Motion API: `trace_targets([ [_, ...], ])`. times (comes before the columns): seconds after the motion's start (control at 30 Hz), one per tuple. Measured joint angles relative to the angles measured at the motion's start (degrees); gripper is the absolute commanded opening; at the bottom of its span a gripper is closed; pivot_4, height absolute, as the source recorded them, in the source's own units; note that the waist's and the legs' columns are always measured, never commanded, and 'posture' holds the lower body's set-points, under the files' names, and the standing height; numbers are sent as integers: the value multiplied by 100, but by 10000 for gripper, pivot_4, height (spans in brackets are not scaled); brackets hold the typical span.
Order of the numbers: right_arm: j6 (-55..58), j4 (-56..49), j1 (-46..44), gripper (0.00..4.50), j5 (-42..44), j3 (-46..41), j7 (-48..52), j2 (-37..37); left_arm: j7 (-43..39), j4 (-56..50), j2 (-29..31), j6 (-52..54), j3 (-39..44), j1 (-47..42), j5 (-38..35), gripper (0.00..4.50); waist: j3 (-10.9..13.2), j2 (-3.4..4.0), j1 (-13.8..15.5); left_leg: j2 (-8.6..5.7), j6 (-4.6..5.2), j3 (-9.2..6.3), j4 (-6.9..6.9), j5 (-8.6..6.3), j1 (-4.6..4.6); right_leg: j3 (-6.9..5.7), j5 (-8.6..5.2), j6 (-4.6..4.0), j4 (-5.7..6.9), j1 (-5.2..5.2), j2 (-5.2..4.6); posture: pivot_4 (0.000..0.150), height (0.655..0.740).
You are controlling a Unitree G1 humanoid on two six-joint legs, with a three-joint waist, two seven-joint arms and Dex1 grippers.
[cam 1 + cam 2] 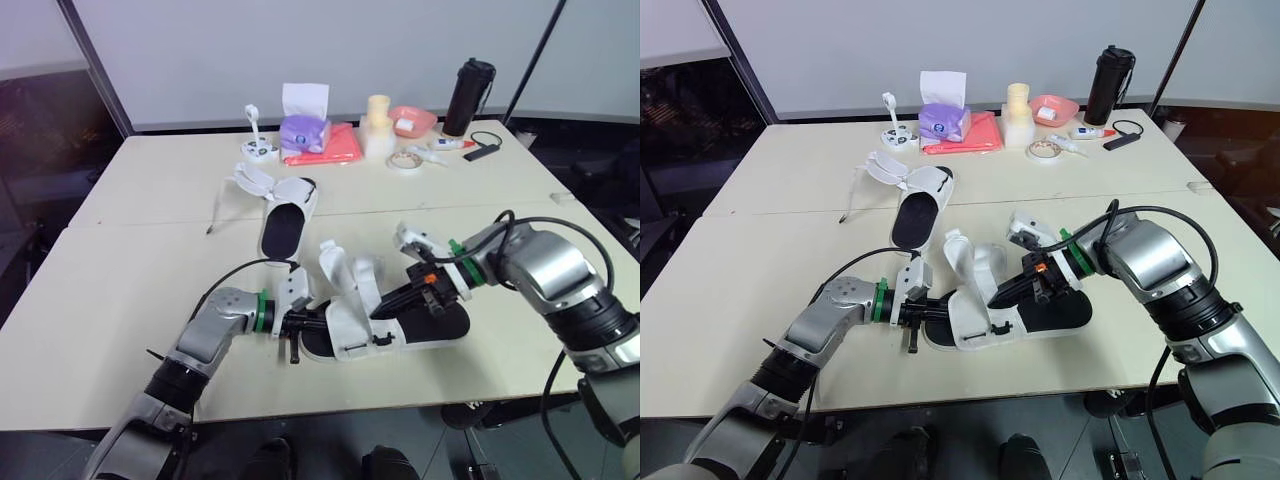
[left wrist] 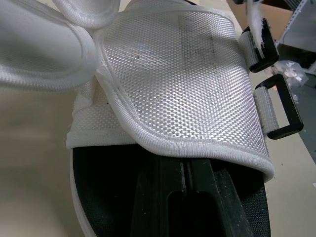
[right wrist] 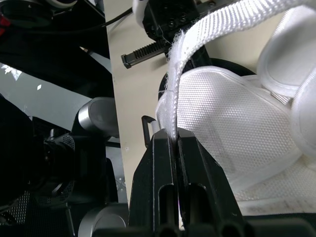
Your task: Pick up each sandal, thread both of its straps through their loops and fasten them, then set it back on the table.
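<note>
The near sandal (image 1: 980,318) lay across the front middle of the counter (image 1: 120,300), one end toward each arm. Its black footbed showed on the robot's right and its white mesh upper stood up on the left.

The left fingers (image 2: 158,202) reached into the end on the robot's left, lying over the black footbed just under the edge of the mesh upper. They were pressed together with barely a seam between them. What they pinched, if anything, was hard to make out from the wrist view. Two black loops (image 2: 284,106) on short webbing tabs stuck out from the side of the upper.

The right fingers (image 3: 158,163) came in from the robot's right and were clamped tight on a white strap (image 3: 212,22) of the same sandal. The strap's frayed edge ran down between them, and the strap arched up from the pinch and over the upper.

The second sandal (image 1: 287,222) lay flat farther back, its near end just behind the left wrist, with its footbed up. Its open straps (image 1: 255,182) were splayed on the counter at its far end.

Along the back edge stood a black bottle (image 1: 470,95), a coral cloth (image 1: 335,148), a purple tissue pack (image 1: 303,130) and a tape roll (image 1: 404,160).
</note>
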Motion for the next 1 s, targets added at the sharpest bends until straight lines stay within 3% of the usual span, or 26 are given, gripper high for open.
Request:
trace_targets([
  [0.53, -332, -393, 570, 411, -184, 113, -70, -210, -9, 20, -13, 4, 0, -14, 2, 0, 0, 0, 3, 0, 0, 1, 1, 0, 1, 0, 0, 0, 1, 1, 0, 1500, 7344],
  [0.63, -396, -422, 635, 9169, -209, 69, -126, -215, -9, 31, -23, -5, -1, -22, 3, 0, 0, 0, 6, 0, 0, 1, 1, 0, 1, 0, 0, 0, 1, 1, 0, 1500, 7344],
  [0.87, -444, -709, 844, 43833, -136, -159, -196, -428, -13, 144, -76, -42, -9, -69, 6, 0, 0, 0, 22, 0, 0, 0, 9, 0, 1, -1, 0, 0, 0, 7, 0, 1500, 7344],
  [1.0, -331, -1156, 1201, 44552, -31, -687, -345, -971, -19, 187, -126, -54, -26, -93, 11, 0, 0, 0, 68, 1, 0, -1, 11, 0, -2, 0, 0, 1, -1, 7, -2, 1500, 7344],
])
